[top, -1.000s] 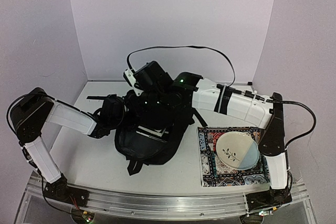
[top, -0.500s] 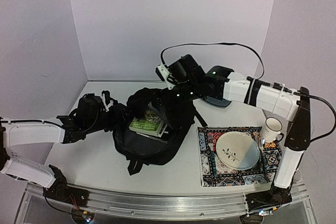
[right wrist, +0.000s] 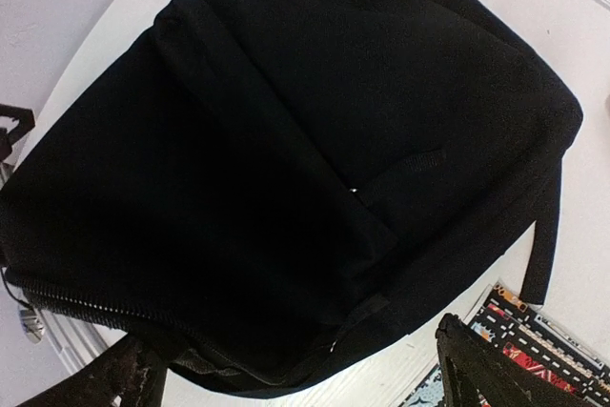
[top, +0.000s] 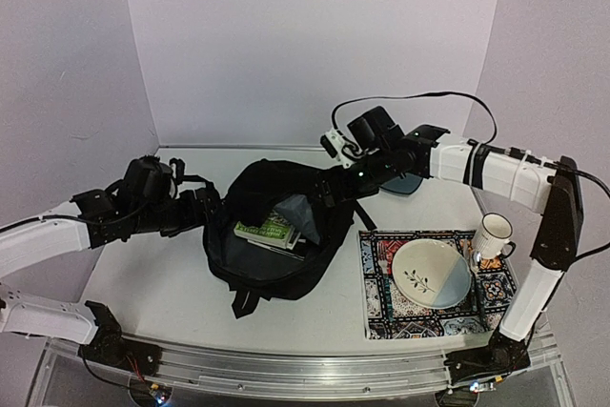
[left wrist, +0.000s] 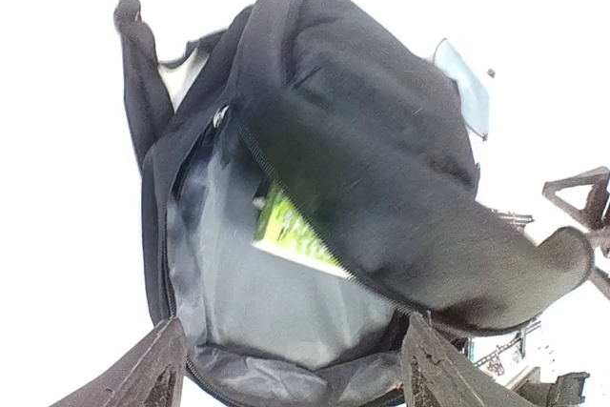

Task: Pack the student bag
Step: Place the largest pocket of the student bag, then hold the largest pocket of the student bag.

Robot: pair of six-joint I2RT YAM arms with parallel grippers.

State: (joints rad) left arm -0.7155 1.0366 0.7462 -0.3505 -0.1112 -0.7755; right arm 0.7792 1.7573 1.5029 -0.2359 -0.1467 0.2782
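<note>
Black student bag (top: 276,188): 1, 1 green book (top: 270,230) inside; 1 leaf-print plate (top: 434,274); left jaws, right jaws spread, empty.

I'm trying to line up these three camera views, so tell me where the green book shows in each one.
Top external: the book lies inside the open bag, left of centre.
Left wrist: the book is near centre, in the mouth of the bag.
Right wrist: the book is not in view; only the outside of the bag shows.
Shared landmark: the bag, seen in all three views.
</note>
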